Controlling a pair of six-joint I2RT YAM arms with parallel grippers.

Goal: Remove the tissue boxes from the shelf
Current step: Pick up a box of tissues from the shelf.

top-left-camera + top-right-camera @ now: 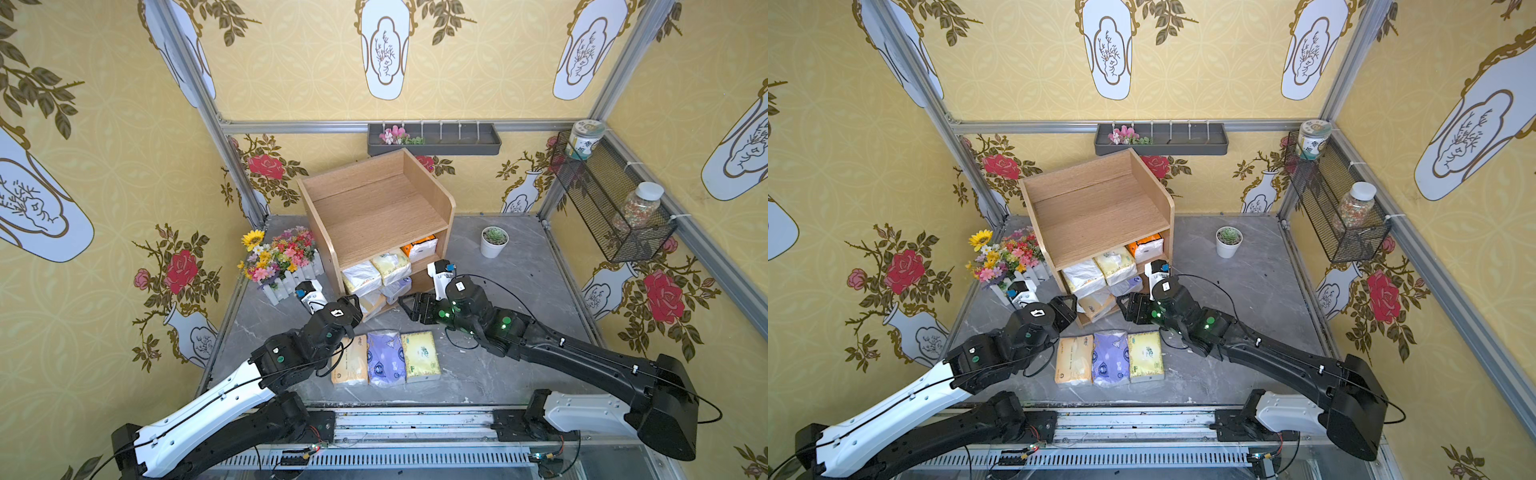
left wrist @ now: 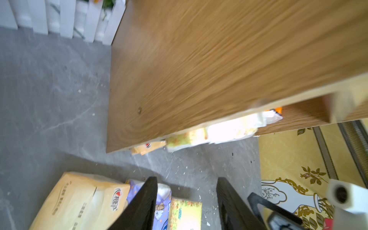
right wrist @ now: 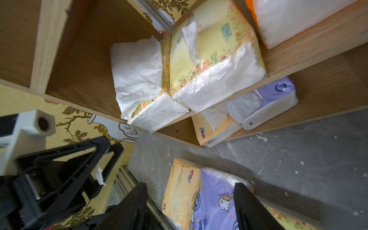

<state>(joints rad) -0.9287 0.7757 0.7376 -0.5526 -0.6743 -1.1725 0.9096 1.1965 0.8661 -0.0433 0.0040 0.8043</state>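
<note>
Shelf (image 1: 376, 208) (image 1: 1096, 208) sits back-centre on the grey marble-look tabletop (image 1: 519, 299), open front toward the arms.

5 packs inside.
- Mid tier: 2 pale yellow packs (image 1: 391, 266) (image 3: 215, 55) side by side, front ends overhanging the tier edge, white tissue pulled out on top. Orange-and-white pack (image 1: 422, 247) (image 3: 294, 22) just beside them at the tier's end.
- Bottom tier: tan pack (image 1: 372, 303) (image 3: 211, 131) & lavender pack (image 1: 398, 289) (image 3: 274, 97), touching. Tan one's corner pokes past the front edge.

3 packs out, on the tabletop in front of the shelf, in a row, touching: front tan pack (image 1: 350, 360) (image 1: 1074, 359), front lavender pack (image 1: 385, 357) (image 1: 1109, 357), front yellow-green pack (image 1: 420, 355) (image 1: 1145, 355).

Left gripper (image 1: 352, 303) (image 2: 187, 180): jaws apart, nothing between them. It is at the shelf's front corner on the flower side, above the row's tan end. Left wrist view is blurred, mostly shelf side panel. Right wrist view shows a small white scrap (image 3: 99, 176) stuck to a left fingertip.

Right gripper (image 1: 409, 306) (image 3: 190, 186): jaws spread, empty, off the tabletop just in front of the bottom tier, above the row. It touches no pack.

Also in view: fenced flower bunch (image 1: 278, 257) beside the shelf, potted succulent (image 1: 494, 241) on its other side.
</note>
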